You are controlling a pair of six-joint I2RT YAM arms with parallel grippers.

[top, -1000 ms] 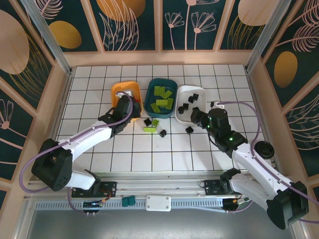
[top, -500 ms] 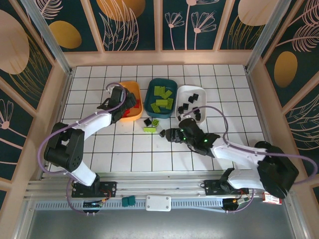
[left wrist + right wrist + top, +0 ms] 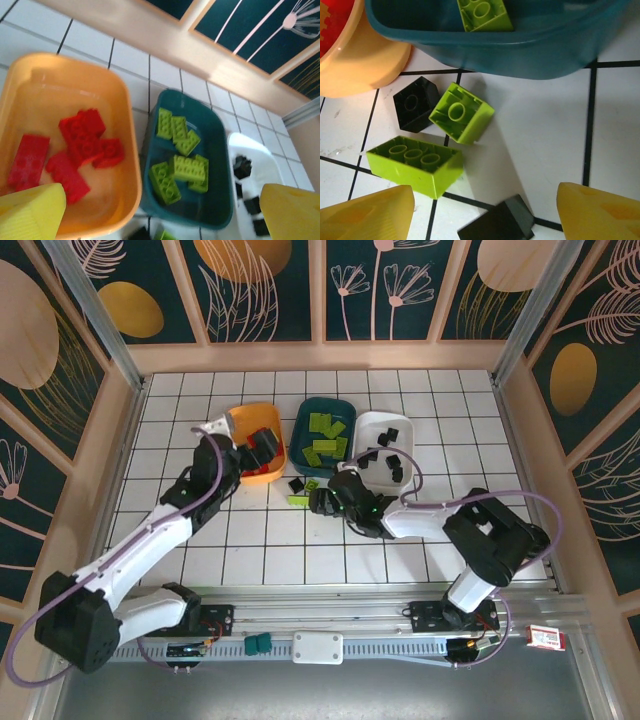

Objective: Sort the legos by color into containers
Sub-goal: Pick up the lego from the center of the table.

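Right end effector (image 3: pixel 485 212): hovers spread wide, empty, low over the loose bricks (image 3: pixel 305 490) on the surface (image 3: pixel 545 125) at the teal tub's (image 3: pixel 520 45) 6 o'clock. Between its fingers, toward 6 o'clock, a black brick (image 3: pixel 496 221); at 9 o'clock, a long green brick (image 3: pixel 415 169), lengthwise roughly 9-to-3. Left end effector (image 3: pixel 262 444): wide, empty, above the orange tub (image 3: pixel 131 165), farther off.

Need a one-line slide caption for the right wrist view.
Open right claw over two lime bricks and two black bricks on the tiles beside the teal tub.
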